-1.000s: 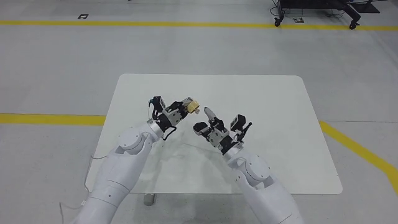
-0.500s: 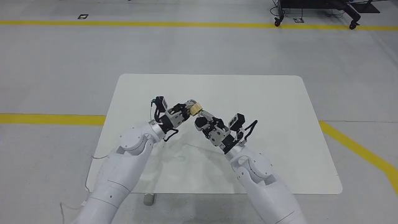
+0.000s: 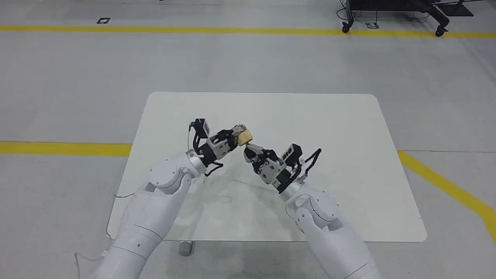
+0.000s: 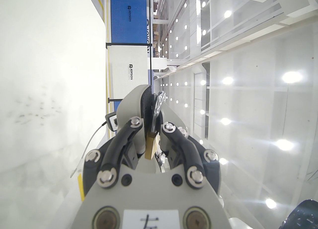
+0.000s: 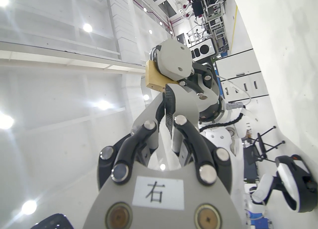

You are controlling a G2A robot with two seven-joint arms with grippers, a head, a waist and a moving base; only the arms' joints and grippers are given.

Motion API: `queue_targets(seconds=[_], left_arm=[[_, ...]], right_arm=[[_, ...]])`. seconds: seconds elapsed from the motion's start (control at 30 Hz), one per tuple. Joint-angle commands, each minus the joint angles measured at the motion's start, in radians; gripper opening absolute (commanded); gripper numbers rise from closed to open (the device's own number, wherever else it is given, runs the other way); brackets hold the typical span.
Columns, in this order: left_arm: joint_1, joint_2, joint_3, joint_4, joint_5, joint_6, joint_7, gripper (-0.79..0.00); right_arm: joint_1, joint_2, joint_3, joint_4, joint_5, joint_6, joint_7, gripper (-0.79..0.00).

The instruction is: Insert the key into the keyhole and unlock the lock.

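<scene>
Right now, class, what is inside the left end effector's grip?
A brass padlock, pinched between the left end effector's fingers, with its silver shackle toward the fingertips. The fingers cover most of its body, and its keyhole is hidden.

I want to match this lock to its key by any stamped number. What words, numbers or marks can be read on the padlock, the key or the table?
None can be read.
padlock: the brass faces that show carry no legible text.
key: almost wholly hidden between the fingers of the right gripper; nothing to read.
table: no print on it.
</scene>
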Motion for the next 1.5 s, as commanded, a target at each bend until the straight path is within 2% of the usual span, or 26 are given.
queue_targets(seconds=[0.0,0.1,0.2,0.47,0.5,0.53,0.6,0.67,0.8,0.83,0.9,1.0,1.03,1.07,1.13,1.3,1.47], left_arm=[[0.003,0.001,-0.002,-0.004,0.014,-0.023,0.008,-0.785],[0.007,0.002,-0.006,-0.009,0.042,-0.043,0.036,-0.785],[0.013,0.002,-0.01,-0.018,0.055,-0.061,0.052,-0.785],[0.021,0.002,-0.015,-0.027,0.062,-0.081,0.069,-0.785],[0.021,0.002,-0.015,-0.027,0.06,-0.08,0.068,-0.785],[0.021,0.002,-0.015,-0.027,0.061,-0.078,0.067,-0.785],[0.02,0.002,-0.016,-0.025,0.06,-0.072,0.067,-0.785],[0.019,0.002,-0.015,-0.023,0.058,-0.065,0.067,-0.785],[0.014,0.001,-0.011,-0.014,0.058,-0.037,0.068,-0.785],[0.012,0.001,-0.009,-0.012,0.063,-0.03,0.07,-0.785],[0.006,0.001,-0.004,-0.005,0.091,-0.019,0.077,-0.785],[-0.004,0.001,0.013,0.006,0.144,0.007,0.086,-0.785],[-0.008,0.001,0.021,0.011,0.166,0.023,0.09,-0.785],[-0.013,0.0,0.034,0.017,0.198,0.044,0.094,-0.785],[-0.026,-0.002,0.061,0.025,0.269,0.08,0.119,-0.785],[-0.062,-0.018,0.155,0.036,0.425,0.153,0.187,-0.785],[-0.099,-0.047,0.245,0.07,0.475,0.181,0.239,-0.785]], right_arm=[[0.001,-0.002,0.015,0.014,0.13,0.033,0.05,-0.785],[0.016,-0.002,0.037,0.057,0.288,0.13,0.151,-0.785],[0.034,-0.001,0.05,0.093,0.361,0.183,0.211,-0.785],[0.053,0.002,0.052,0.12,0.371,0.207,0.237,-0.785],[0.054,0.003,0.052,0.119,0.36,0.201,0.232,-0.699],[0.054,0.004,0.052,0.116,0.345,0.192,0.224,-0.539],[0.052,0.005,0.052,0.106,0.324,0.18,0.215,-0.413],[0.05,0.009,0.052,0.093,0.289,0.181,0.211,-0.323],[0.045,0.025,0.079,0.053,0.19,0.225,0.195,-0.28],[0.038,0.03,0.093,0.035,0.168,0.233,0.195,-0.289],[0.016,0.042,0.129,-0.005,0.109,0.237,0.182,-0.391],[-0.031,0.062,0.192,-0.089,-0.019,0.226,0.133,-0.397],[-0.053,0.069,0.217,-0.125,-0.092,0.206,0.084,-0.36],[-0.08,0.075,0.239,-0.167,-0.171,0.188,0.027,-0.271],[-0.137,0.084,0.272,-0.248,-0.286,0.184,-0.06,0.0],[-0.257,0.095,0.351,-0.422,-0.404,0.182,-0.204,0.0],[-0.306,0.098,0.368,-0.489,-0.418,0.186,-0.212,0.0]])
